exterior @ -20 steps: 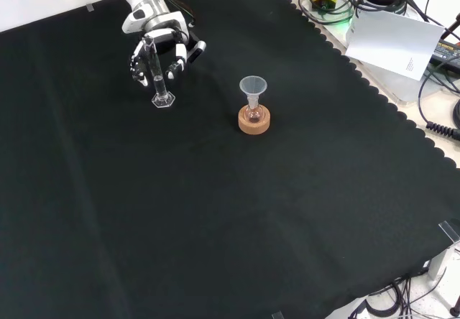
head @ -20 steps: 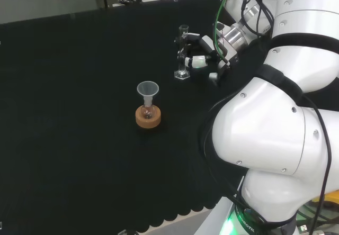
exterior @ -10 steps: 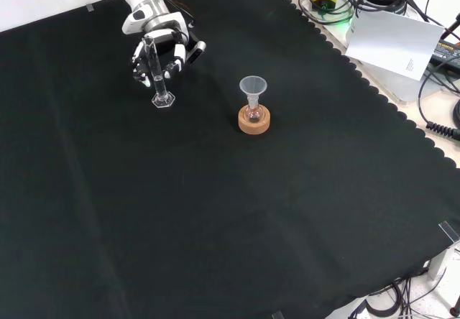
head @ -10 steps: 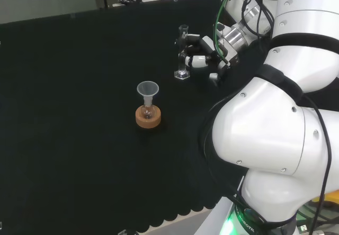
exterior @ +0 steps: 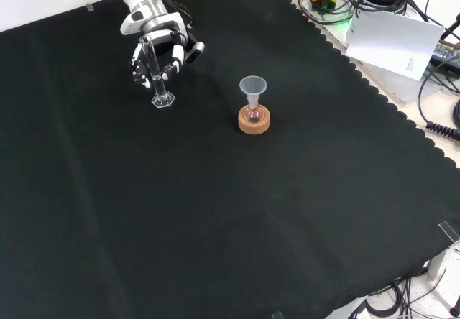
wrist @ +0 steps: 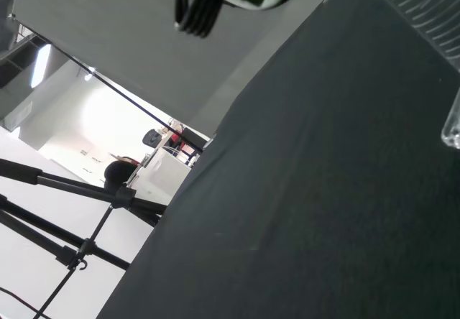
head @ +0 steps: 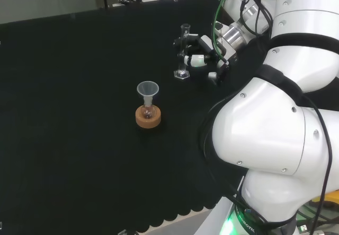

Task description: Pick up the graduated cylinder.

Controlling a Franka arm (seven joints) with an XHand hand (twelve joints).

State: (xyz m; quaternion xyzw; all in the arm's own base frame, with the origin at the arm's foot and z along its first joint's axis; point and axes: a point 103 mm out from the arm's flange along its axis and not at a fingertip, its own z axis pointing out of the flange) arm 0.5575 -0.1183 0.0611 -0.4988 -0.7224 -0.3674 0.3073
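The graduated cylinder (head: pixel 183 51) is a thin clear tube on a hexagonal foot, standing near the back of the cloth in the head view and at the upper left in the front view (exterior: pixel 155 71). The black and white hand (head: pixel 204 56) reaches it from the right in the head view. In the front view the hand (exterior: pixel 169 44) comes from above, its fingers (exterior: pixel 136 67) curled round the tube's middle on both sides. The foot sits at or just above the cloth; I cannot tell which. In the wrist view a clear ribbed part of the cylinder (wrist: pixel 424 3) shows close up.
A small flask with a clear funnel (head: pixel 148 89) stands on a cork ring (head: pixel 148 117), nearer than the cylinder in the head view; in the front view the ring (exterior: pixel 254 121) is to its right. A white sheet (exterior: pixel 392 42) and cables lie beyond the cloth's scalloped edge.
The fingers have drawn in closer around the cylinder, and its top has leaned slightly. The flask and funnel have not moved.
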